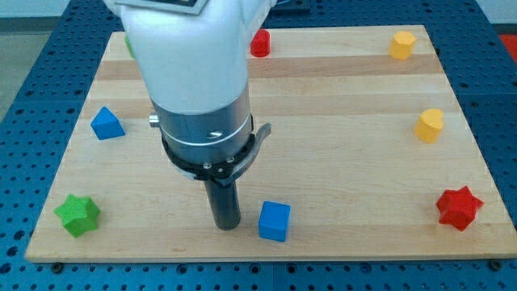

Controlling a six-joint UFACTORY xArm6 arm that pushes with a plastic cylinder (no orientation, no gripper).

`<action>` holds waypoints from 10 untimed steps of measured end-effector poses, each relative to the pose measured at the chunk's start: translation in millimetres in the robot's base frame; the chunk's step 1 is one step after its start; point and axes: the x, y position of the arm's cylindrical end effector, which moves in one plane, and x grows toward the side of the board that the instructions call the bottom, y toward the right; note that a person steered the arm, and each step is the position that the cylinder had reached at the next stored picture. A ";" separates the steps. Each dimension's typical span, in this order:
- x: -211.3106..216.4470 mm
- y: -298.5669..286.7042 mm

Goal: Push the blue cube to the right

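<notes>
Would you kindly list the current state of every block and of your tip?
My tip: on the board, just left of the blue cube.
Blue cube: upright, near the bottom edge.
Blue triangular block: untouched, at left.
Green star block: untouched, bottom-left corner.
Red star block: untouched, bottom-right.

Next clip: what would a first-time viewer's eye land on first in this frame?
The big white and grey arm fills the view's upper left, its dark rod ending at my tip near the view's bottom edge. Just to the tip's right sits the blue cube, close beside the rod. Small coloured blocks ring the wooden board, such as the red star at lower right.
</notes>
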 end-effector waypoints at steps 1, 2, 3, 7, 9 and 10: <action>9.3 0.0; 15.5 0.0; 18.3 0.0; 18.3 28.3; 18.3 46.5; 18.2 47.0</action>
